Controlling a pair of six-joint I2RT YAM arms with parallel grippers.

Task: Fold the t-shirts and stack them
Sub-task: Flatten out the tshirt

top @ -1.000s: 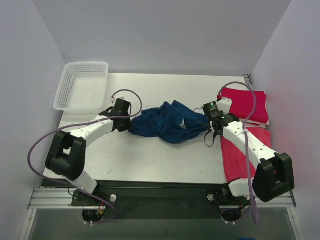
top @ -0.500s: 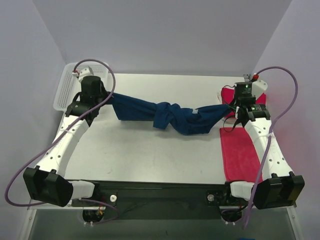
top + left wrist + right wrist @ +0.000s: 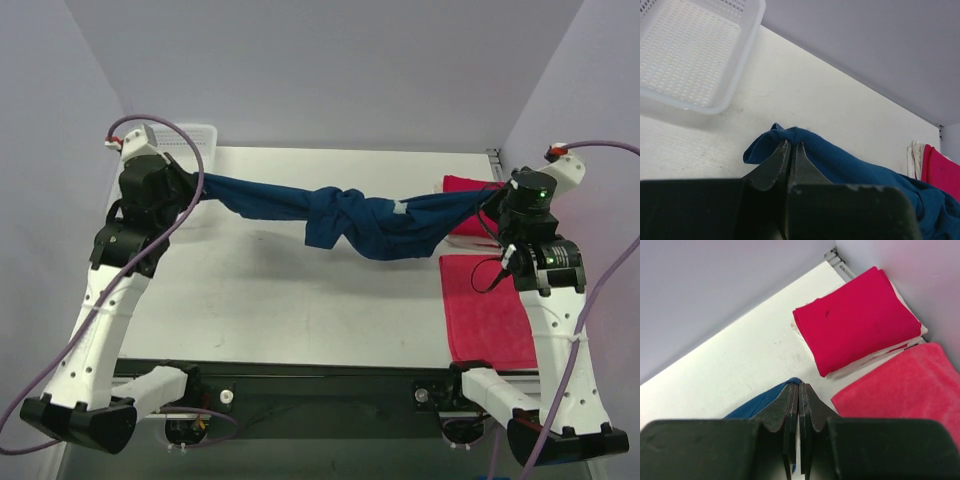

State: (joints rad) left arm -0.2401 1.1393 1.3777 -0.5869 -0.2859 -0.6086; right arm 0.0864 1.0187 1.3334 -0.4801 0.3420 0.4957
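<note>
A navy blue t-shirt [image 3: 350, 218] hangs twisted in the air, stretched between both arms above the table. My left gripper [image 3: 197, 185] is shut on its left end [image 3: 805, 142], up near the basket. My right gripper [image 3: 493, 198] is shut on its right end [image 3: 771, 396]. A folded crimson t-shirt [image 3: 855, 320] lies at the table's far right corner, seen in the top view as a red edge [image 3: 465, 185] behind the right arm. Another red cloth [image 3: 485, 312] lies flat nearer the front right, also in the right wrist view [image 3: 900, 390].
A white mesh basket [image 3: 687, 52] stands at the far left corner, partly hidden behind my left arm in the top view [image 3: 200, 135]. The white table [image 3: 300, 300] ends at a black rail in front. Grey walls close in on three sides.
Both arms have risen and swung outward, pulling the navy t-shirt from a bunched heap on the table into a taut, twisted span in the air.
</note>
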